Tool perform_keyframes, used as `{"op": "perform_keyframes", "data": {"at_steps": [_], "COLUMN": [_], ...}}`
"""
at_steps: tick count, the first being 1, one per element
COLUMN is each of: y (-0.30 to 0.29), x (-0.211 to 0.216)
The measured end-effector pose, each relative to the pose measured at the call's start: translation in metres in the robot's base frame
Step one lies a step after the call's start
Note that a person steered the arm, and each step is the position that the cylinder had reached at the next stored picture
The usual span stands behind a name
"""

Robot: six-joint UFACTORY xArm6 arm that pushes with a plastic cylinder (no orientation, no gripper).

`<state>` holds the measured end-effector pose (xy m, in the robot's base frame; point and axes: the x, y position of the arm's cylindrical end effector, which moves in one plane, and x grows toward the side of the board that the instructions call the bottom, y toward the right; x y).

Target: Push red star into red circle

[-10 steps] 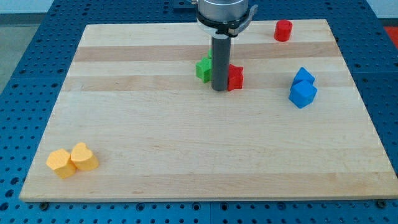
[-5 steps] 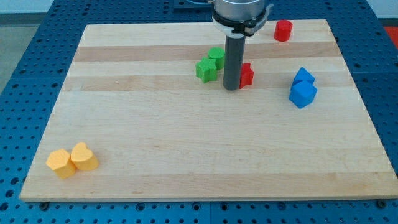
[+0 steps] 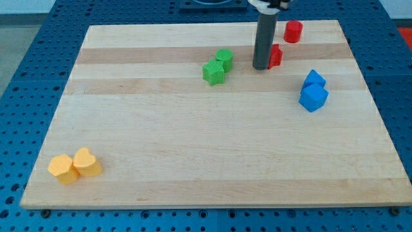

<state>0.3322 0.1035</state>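
Note:
The red star (image 3: 275, 56) lies near the view's top, mostly hidden behind my rod, with only its right part showing. The red circle (image 3: 293, 31) stands up and to the right of it, a short gap apart, close to the board's top edge. My tip (image 3: 261, 67) rests on the board touching the star's left side, so the star sits between the tip and the circle.
A green star (image 3: 213, 72) and a green circle (image 3: 224, 59) touch each other left of my tip. Two blue blocks (image 3: 313, 91) sit at the right. Two yellow-orange blocks (image 3: 74, 165) sit at the bottom left. The wooden board (image 3: 193, 148) lies on a blue perforated table.
My tip has moved up and to the right, pushing the red star away from the green blocks and closer to the red circle.

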Motion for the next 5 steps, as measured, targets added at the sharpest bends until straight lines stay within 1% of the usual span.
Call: {"op": "perform_keyframes", "data": {"at_steps": [2,4,5], "y": [0.03,0.045,0.044], "x": [-0.026,-0.062,-0.064]}}
